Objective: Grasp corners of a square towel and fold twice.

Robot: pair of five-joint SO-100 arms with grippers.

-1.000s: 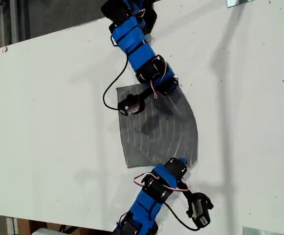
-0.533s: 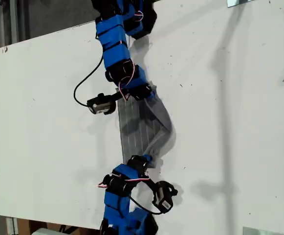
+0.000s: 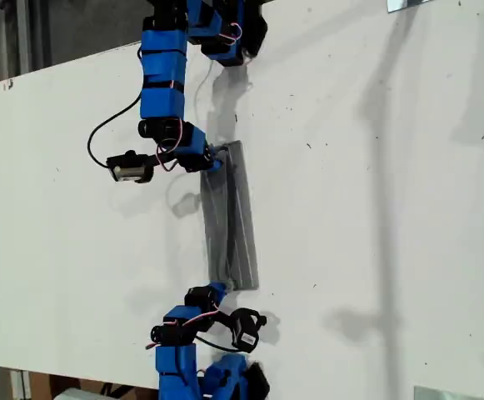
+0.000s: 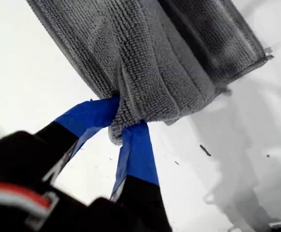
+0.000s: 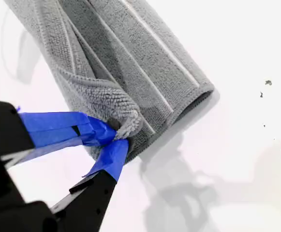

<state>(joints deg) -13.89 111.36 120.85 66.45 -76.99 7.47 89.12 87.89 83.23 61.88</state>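
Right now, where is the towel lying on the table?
The towel lies folded in a narrow strip near the middle of the exterior view, slightly toward its left, on the white table, an arm at each end; my first gripper and second gripper each pinch it.

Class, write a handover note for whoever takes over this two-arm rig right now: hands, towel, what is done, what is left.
Hands: my first hand is shut on the towel at one corner; my second hand is shut on it at another.
Towel: a narrow folded strip on the table, with one arm at each end in the exterior view.
Done: the first fold looks made.
Left: release, regrasp, fold once more.
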